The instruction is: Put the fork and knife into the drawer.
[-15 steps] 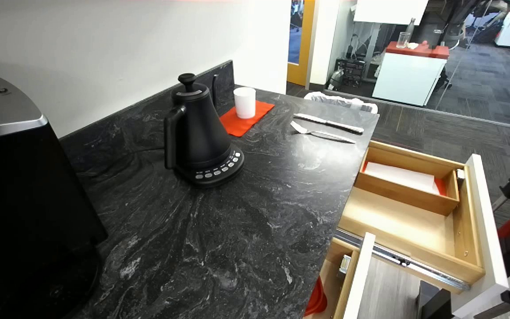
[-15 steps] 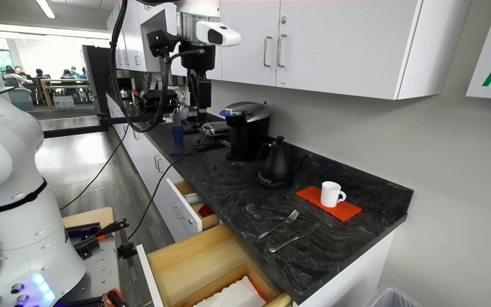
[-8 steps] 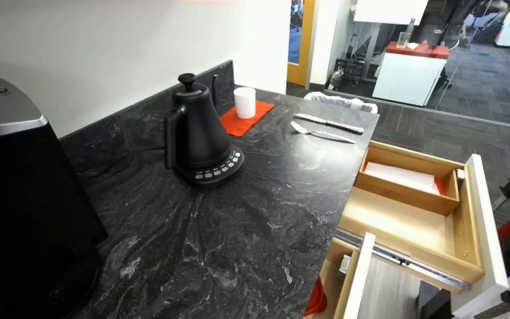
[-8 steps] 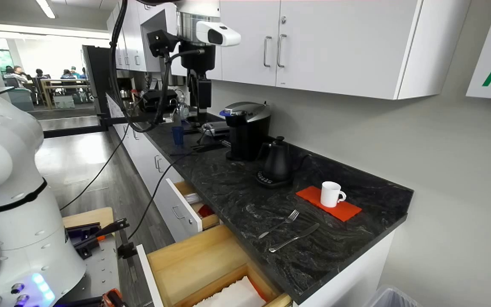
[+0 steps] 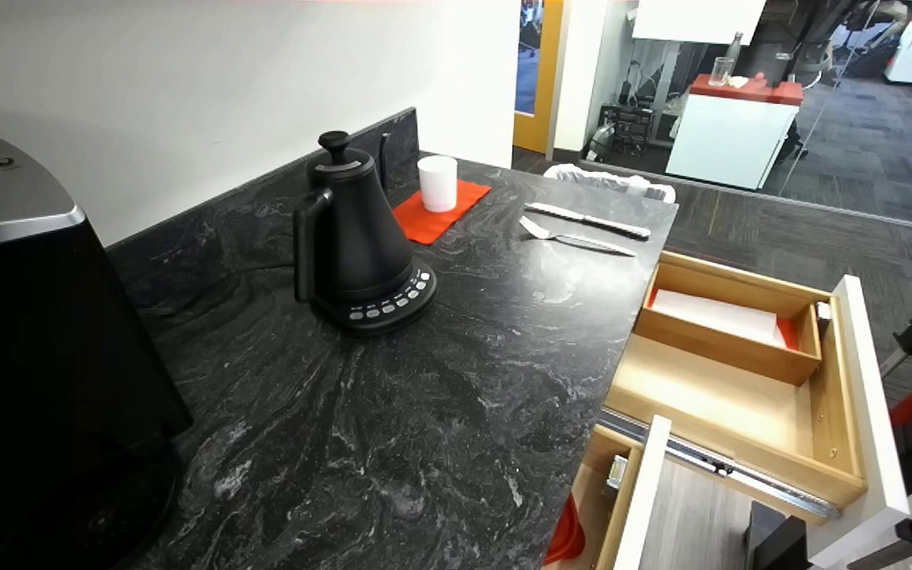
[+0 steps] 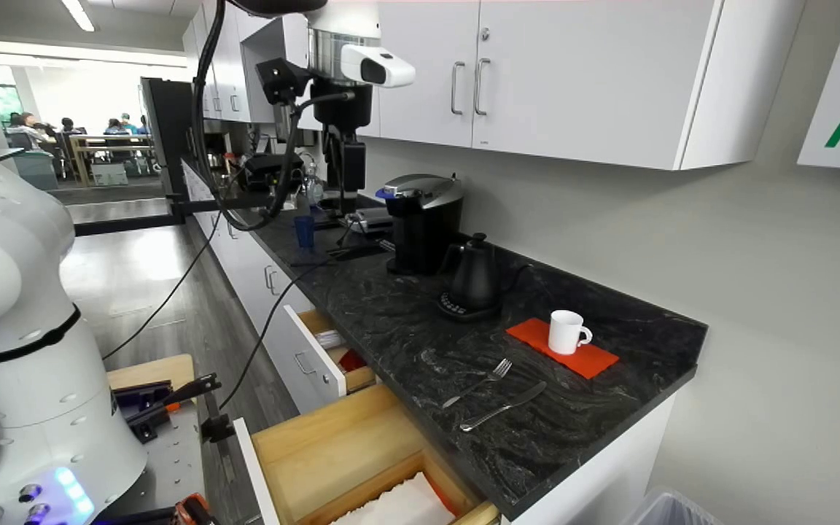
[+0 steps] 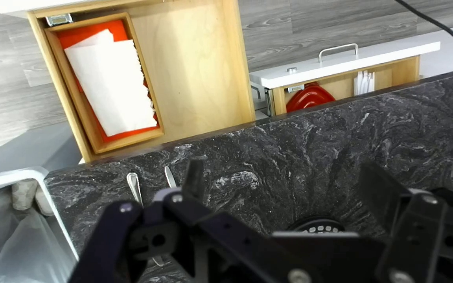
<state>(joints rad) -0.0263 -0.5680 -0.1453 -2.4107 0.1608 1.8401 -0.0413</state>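
Observation:
The fork [image 5: 539,231] and the knife [image 5: 587,219] lie side by side on the dark counter, near its front edge; in an exterior view the fork [image 6: 494,375] and knife [image 6: 505,408] also show. The light-wood drawer [image 5: 729,396] stands pulled out below the edge; it also shows in an exterior view [image 6: 340,445] and the wrist view [image 7: 195,67]. My gripper [image 7: 281,177] is open and empty, high above the counter [image 6: 347,175]. In the wrist view its left finger partly hides the fork [image 7: 170,177] and knife [image 7: 133,185].
A black kettle [image 5: 361,229], a coffee maker [image 6: 427,219] and a white mug [image 6: 564,332] on a red napkin [image 6: 595,362] stand on the counter. A box with white paper [image 7: 112,86] sits in the drawer. Another drawer [image 7: 383,78] is partly open beside it. Upper cabinets [image 6: 573,80] hang behind.
My arm and gripper have moved slightly right and down in an exterior view. The fork, knife and drawer have not moved.

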